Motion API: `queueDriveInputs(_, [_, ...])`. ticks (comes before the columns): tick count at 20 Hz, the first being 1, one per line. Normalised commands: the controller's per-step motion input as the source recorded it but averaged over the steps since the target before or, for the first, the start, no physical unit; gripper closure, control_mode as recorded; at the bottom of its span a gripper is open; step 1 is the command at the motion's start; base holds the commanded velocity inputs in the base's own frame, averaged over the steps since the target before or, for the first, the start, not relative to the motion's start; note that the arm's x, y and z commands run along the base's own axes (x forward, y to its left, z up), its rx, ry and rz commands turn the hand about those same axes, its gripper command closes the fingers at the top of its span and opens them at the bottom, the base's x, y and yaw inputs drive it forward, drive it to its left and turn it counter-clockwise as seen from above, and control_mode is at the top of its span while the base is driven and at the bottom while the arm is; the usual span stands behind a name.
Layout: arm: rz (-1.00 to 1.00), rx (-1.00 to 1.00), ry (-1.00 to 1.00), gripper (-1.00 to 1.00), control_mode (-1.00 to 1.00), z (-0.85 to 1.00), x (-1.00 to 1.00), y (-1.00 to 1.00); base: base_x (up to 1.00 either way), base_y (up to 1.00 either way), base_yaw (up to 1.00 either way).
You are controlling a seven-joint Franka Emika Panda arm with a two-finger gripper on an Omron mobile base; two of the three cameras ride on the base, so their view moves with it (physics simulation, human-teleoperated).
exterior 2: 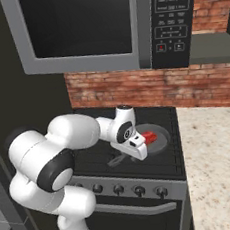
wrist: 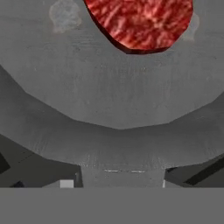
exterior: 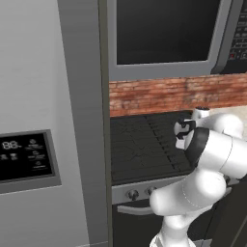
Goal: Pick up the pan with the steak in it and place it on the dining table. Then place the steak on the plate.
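The dark grey pan (exterior 2: pixel 161 132) sits on the black stove (exterior 2: pixel 99 156), and in the hand view its grey floor (wrist: pixel 118 87) spreads wide. The red, pale-flecked steak (exterior 2: pixel 149 137) lies inside it, at the top of the hand view (wrist: pixel 140 19). The pan's handle (wrist: pixel 122 173) runs toward the camera at the bottom centre. My gripper (exterior 2: pixel 139 152) is down at the pan's near rim, over where the handle joins. Its fingers are hidden, so I cannot tell whether they grip. In the left base view my hand (exterior: pixel 185 130) hangs over the stove. The dining table and the plate are out of view.
A microwave (exterior 2: pixel 92 24) hangs low above the stove, in front of a brick wall (exterior 2: pixel 149 88). A tall steel fridge (exterior: pixel 38 120) stands to the left. A beige speckled counter (exterior 2: pixel 218 166) adjoins the stove on the right. Knobs (exterior 2: pixel 140 190) line the stove front.
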Motion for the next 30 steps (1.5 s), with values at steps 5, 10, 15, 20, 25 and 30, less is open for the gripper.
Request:
queueDriveInputs(5, [-0.09, 0.0, 0.02, 1.0, -1.0, 0.18, 0.09, 0.0, 0.0, 0.0, 0.0])
queueDriveInputs(10, [-0.09, 0.01, 0.0, 1.0, -1.0, 0.61, -0.05, 0.0, 0.0, 0.0, 0.0])
queueDriveInputs(15, [-0.03, 0.0, 0.0, 1.0, -1.0, 0.73, -0.2, 0.03, 0.0, 0.0, 0.0])
queueDriveInputs(20, [0.01, -0.06, 0.0, 1.0, -1.0, 0.72, -0.38, 0.27, 0.0, 0.0, 0.0])
queueDriveInputs(25, [0.05, -0.09, 0.0, 1.0, -1.0, 0.52, -0.56, 0.58, 0.0, 0.0, 0.0])
queueDriveInputs(30, [0.09, -0.13, 0.0, 1.0, -1.0, 0.44, -0.56, 0.7, 0.0, 0.0, 0.0])
